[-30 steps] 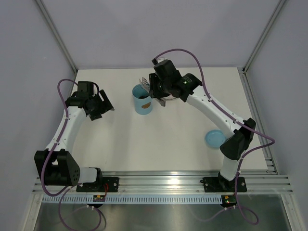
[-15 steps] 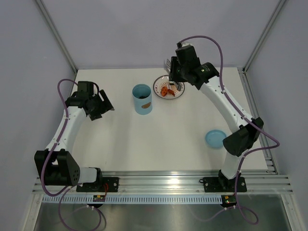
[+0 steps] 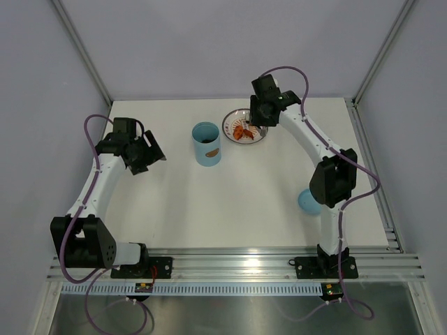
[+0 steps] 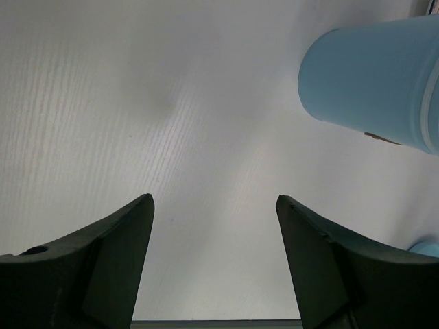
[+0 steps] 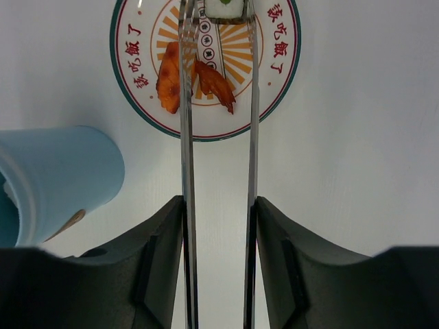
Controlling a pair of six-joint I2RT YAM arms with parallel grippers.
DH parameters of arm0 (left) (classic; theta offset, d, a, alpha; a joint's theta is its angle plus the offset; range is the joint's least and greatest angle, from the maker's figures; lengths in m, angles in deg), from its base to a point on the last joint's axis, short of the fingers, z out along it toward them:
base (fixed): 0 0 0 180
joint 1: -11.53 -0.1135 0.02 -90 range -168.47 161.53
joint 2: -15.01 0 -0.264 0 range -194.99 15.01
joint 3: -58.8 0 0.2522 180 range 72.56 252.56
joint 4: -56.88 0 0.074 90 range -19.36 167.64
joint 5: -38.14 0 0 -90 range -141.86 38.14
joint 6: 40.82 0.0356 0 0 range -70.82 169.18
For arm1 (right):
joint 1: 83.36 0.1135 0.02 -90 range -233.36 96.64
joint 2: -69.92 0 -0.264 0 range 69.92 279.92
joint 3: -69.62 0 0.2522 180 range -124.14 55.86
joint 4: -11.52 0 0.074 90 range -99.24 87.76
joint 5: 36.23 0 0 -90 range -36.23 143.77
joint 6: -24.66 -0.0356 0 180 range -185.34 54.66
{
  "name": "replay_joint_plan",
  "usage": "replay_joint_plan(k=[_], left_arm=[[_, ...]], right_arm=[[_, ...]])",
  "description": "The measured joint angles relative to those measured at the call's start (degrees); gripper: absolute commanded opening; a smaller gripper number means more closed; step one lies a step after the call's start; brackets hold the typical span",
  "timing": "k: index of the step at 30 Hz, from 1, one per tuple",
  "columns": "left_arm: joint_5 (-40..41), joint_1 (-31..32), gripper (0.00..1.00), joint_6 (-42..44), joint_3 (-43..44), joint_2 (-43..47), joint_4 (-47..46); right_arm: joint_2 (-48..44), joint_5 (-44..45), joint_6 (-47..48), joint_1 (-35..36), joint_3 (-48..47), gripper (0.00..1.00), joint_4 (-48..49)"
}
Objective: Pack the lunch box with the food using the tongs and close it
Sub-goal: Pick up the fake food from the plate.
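The light-blue lunch box (image 3: 207, 143) stands upright and uncovered, and shows in the wrist views too (image 5: 55, 178) (image 4: 374, 82). On the red-rimmed plate (image 3: 230, 118) lie orange food pieces (image 5: 195, 81) and a dark roll (image 5: 225, 8). My right gripper (image 5: 219, 200) is shut on the silver tongs (image 5: 186, 137). The tongs' two arms stand apart and reach over the plate, their tips either side of the roll. My left gripper (image 4: 214, 199) hangs open and empty to the left of the lunch box. The blue lid (image 3: 307, 201) lies at the right, partly behind the right arm.
The plate (image 5: 127, 65) sits just right of the lunch box near the back wall. Metal rails run along the table's right and near edges. The right arm's elbow (image 3: 334, 178) stands over the lid.
My right gripper has swung from above the lunch box to the right, over the plate. The tongs' arms have spread a little. The left arm has not moved.
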Motion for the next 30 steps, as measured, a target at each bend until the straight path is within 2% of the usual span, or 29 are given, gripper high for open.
replay_joint_plan(k=[6,30], left_arm=[[0.2,0.0,0.76,0.0,0.0,-0.57,0.02],[0.42,0.0,0.76,0.02,0.0,-1.6,0.0]], right_arm=[[4.79,0.09,0.59,-0.09,-0.92,0.54,-0.44],[11.74,1.09,1.97,-0.15,-6.95,0.58,-1.18]])
